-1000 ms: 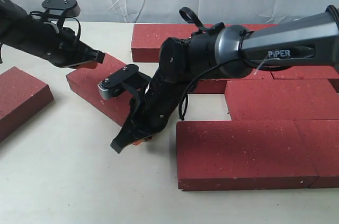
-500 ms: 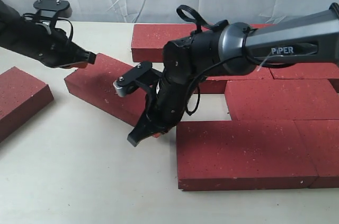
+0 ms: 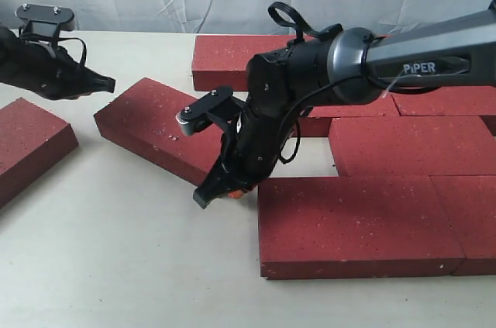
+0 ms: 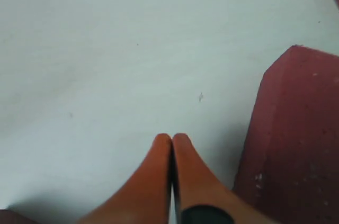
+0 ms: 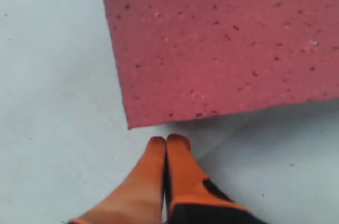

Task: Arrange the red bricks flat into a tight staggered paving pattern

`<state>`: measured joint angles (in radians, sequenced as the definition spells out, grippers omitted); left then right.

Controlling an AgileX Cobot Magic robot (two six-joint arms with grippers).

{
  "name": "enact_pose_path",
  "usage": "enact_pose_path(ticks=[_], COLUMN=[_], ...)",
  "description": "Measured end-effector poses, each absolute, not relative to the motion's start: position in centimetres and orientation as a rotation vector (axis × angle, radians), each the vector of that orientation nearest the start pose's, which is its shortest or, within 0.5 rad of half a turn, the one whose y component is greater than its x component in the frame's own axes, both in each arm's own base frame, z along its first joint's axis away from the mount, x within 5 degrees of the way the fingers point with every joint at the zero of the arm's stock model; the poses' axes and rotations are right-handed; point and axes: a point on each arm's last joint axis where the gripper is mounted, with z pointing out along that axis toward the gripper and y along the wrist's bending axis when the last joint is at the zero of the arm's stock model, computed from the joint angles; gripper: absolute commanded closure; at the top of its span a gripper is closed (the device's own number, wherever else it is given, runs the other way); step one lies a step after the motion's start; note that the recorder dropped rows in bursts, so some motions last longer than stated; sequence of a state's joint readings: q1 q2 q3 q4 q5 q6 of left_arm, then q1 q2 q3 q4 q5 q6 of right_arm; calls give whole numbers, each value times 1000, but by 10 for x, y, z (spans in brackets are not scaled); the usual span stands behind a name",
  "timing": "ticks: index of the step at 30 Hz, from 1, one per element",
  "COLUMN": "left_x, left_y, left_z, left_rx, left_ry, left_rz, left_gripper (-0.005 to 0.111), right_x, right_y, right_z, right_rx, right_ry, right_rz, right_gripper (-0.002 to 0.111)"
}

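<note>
Right end effector (image 3: 211, 195) clenched empty, tips just beside a corner of the angled red brick (image 3: 151, 122) on the table (image 3: 108, 266), left end effector (image 3: 105, 84) clenched empty near its other end

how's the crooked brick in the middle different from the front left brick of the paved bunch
Pose: the crooked brick lies diagonal to the rows, while the front brick lies square with them.
Contact: the front brick butts against a neighbour on its right, while the crooked brick has no brick flush against it where it shows.
Both lie flat, dark red with pale specks, and look alike in size.
</note>
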<state>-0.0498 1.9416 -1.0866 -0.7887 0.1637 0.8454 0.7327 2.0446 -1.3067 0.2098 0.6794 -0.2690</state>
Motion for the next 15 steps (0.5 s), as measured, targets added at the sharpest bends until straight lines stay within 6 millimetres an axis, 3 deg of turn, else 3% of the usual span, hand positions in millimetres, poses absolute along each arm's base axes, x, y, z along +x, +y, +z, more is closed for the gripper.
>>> enact_pose_path(ticks=[4,7,15], left_x=[395,395,388], left_y=[-32,-37,-44], left_z=[129,130,129], left_rx=[186,196,231], left_ry=[2484,2515,2580], left_rz=[-162,-235,-361], left_gripper=[107,107,107], right_x=[283,275,279], right_y=[274,285,293], right_z=[143,155,145], right_rx=[-1242,-1315,-1252], right_ry=[2683,2603,2572], right_rz=[329,548,639], right_gripper=[109,109,109])
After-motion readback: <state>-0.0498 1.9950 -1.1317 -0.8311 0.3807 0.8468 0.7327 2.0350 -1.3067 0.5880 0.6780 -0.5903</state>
